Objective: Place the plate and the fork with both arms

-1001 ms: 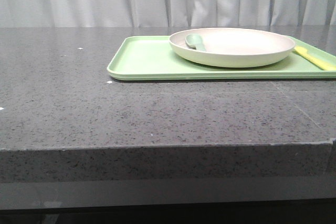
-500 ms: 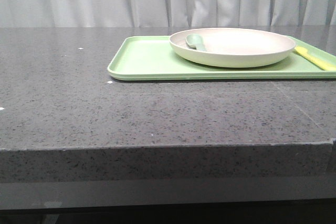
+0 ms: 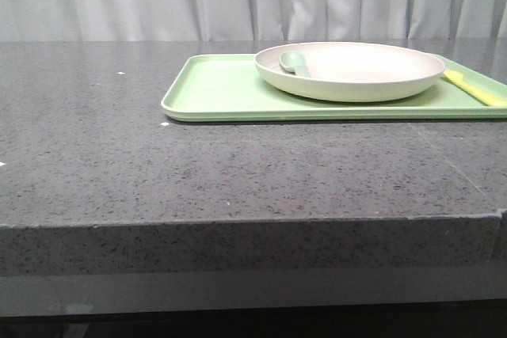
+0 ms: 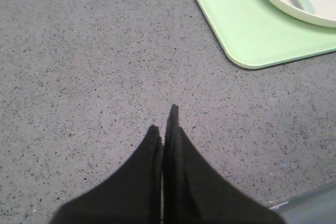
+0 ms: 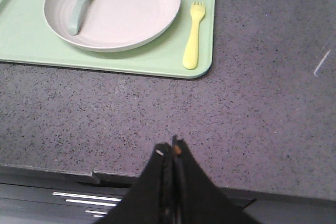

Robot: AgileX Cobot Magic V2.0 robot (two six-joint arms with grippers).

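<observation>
The cream plate (image 3: pixel 348 70) sits on a light-green tray (image 3: pixel 214 93) at the right of the table; it also shows in the right wrist view (image 5: pixel 131 9) and partly in the left wrist view (image 4: pixel 294 9). The pale-yellow fork (image 5: pixel 193 35) lies on the tray just right of the plate, tines pointing away; the front view shows its handle (image 3: pixel 475 89). My left gripper (image 4: pixel 164 124) is shut and empty over bare table, near the tray's corner. My right gripper (image 5: pixel 170 150) is shut and empty near the table's front edge. Neither gripper shows in the front view.
A muted-green spoon (image 5: pixel 83 1) lies in the plate at its left side. The tray (image 5: pixel 157 59) reaches to the right edge of the front view. The grey stone table (image 3: pixel 119 140) extends left of the tray. A curtain hangs behind.
</observation>
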